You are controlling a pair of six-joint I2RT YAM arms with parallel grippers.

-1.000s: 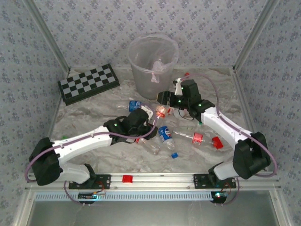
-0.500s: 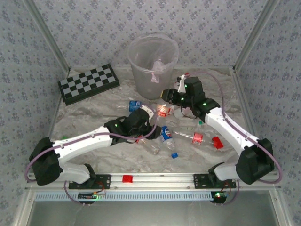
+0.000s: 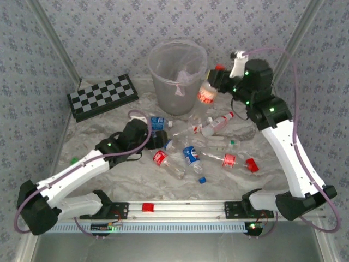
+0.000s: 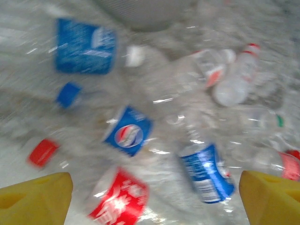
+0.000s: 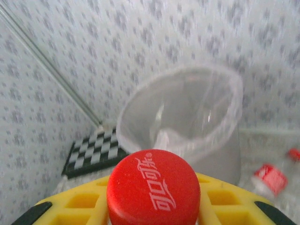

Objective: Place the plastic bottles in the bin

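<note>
Several bottles [image 3: 218, 124] lie scattered in front of the bin [image 3: 168, 94]. One more, a red-labelled bottle [image 3: 206, 94], hangs in the air just right of the bin's rim, not over its mouth. We see the right claw [image 3: 214, 81] clamped on its top end, with the red cap [image 5: 152, 190] between the yellow fingers. The left claw [image 3: 157, 140] hangs over the pile in front of the bin, jaws wide apart and holding nothing.

We judge an early release the main risk. Let go here, the bottle would fall outside the bin, or strike the rim and tip the light bin. Gripped at the top alone, it could also swing or slip. The left claw, coming down, could send round bottles rolling.

We read white Coca-Cola script in Chinese characters on the cap. In the pile, the Pepsi bottle [image 4: 129, 136] shows its globe on blue. The red label [image 4: 119, 201] beside it is too blurred to read.
</note>
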